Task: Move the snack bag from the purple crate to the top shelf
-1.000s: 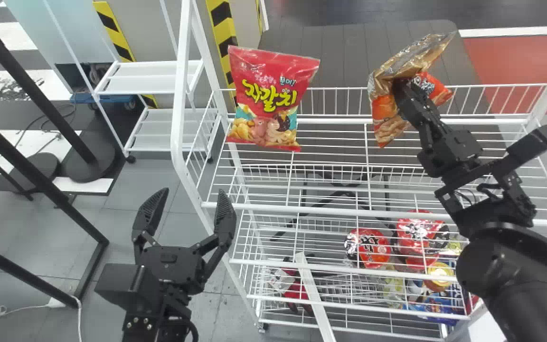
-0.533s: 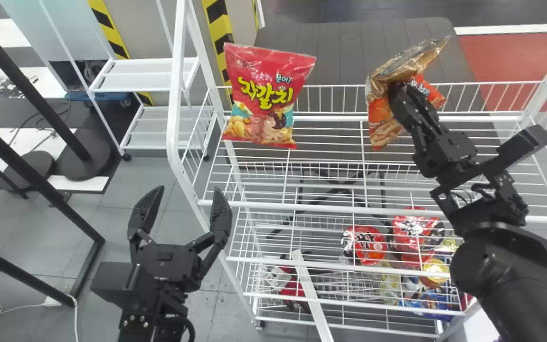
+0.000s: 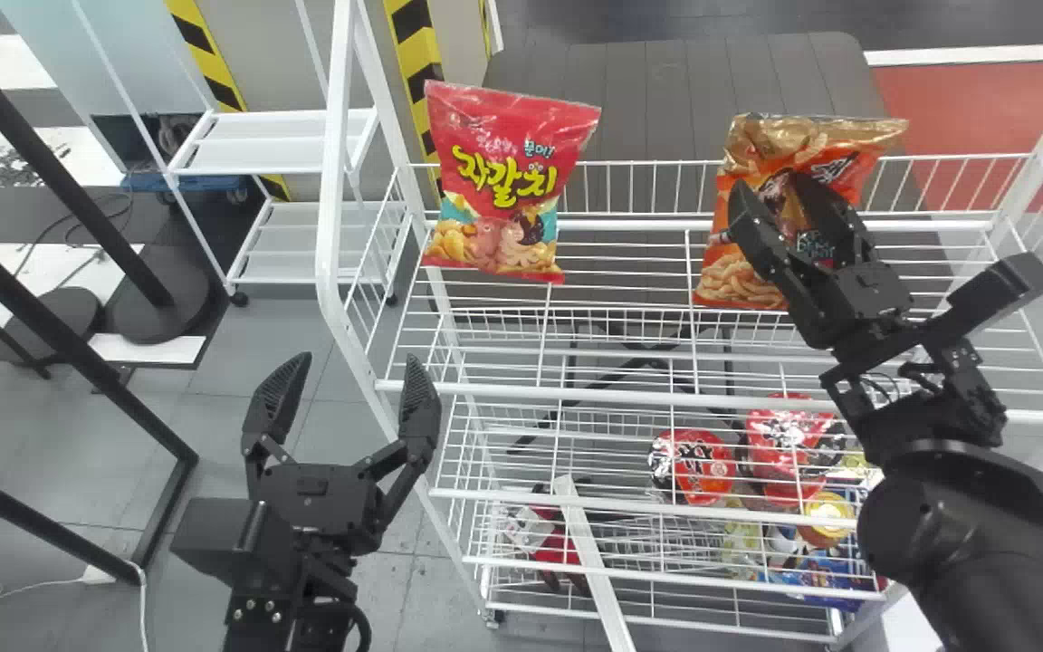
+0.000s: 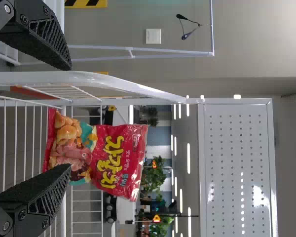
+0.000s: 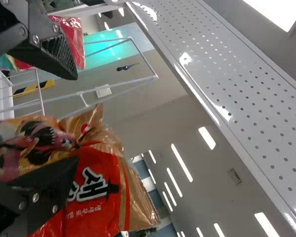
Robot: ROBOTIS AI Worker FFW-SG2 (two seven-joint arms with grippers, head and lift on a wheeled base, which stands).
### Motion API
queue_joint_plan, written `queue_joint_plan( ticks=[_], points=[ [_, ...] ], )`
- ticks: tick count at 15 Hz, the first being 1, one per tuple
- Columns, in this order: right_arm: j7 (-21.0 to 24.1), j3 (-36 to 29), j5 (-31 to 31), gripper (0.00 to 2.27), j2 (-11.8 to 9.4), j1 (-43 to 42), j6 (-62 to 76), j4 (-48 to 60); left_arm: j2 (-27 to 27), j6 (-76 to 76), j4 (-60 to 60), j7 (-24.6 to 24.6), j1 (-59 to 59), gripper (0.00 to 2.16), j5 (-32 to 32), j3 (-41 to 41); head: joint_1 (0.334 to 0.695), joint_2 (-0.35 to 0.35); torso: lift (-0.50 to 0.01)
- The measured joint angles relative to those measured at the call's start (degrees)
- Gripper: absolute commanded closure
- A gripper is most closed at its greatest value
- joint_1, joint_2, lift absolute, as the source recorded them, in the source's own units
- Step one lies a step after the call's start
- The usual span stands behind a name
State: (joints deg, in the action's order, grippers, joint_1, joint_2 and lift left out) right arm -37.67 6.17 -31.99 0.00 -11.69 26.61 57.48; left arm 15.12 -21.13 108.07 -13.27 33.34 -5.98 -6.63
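The orange-and-gold snack bag [image 3: 847,167] stands at the right of the white rack's top shelf [image 3: 630,276], leaning back by its rear rail. In front of it, my right gripper [image 3: 773,188] is open, its fingers spread before the bag's face. In the right wrist view, the snack bag [image 5: 96,197] lies close by one finger, and the right gripper [image 5: 77,118] has a wide gap. My left gripper [image 3: 358,360] is parked open and empty left of the rack; the left wrist view shows the left gripper [image 4: 70,117] likewise.
A red snack bag [image 3: 508,181] stands at the top shelf's left end. The rack's left post [image 3: 333,181] rises beside it. Red-lidded cups [image 3: 693,466] and other packages sit on lower shelves. A perforated white panel [image 5: 246,108] slants across the right wrist view.
The right gripper has opened and let go of the orange bag, which has swung more upright with its printed front now facing the camera. The camera view shifted slightly; the left arm looks still.
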Motion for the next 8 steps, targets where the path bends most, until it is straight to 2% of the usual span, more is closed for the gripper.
queue_joint_plan(
  ticks=[8],
  points=[
    [1.4,-0.4,0.1,0.09,0.0,2.6,-3.8,5.1,0.2,0.0,0.0,0.0,-0.2,0.12,0.0,-0.2,0.695,0.139,0.0]
  ],
)
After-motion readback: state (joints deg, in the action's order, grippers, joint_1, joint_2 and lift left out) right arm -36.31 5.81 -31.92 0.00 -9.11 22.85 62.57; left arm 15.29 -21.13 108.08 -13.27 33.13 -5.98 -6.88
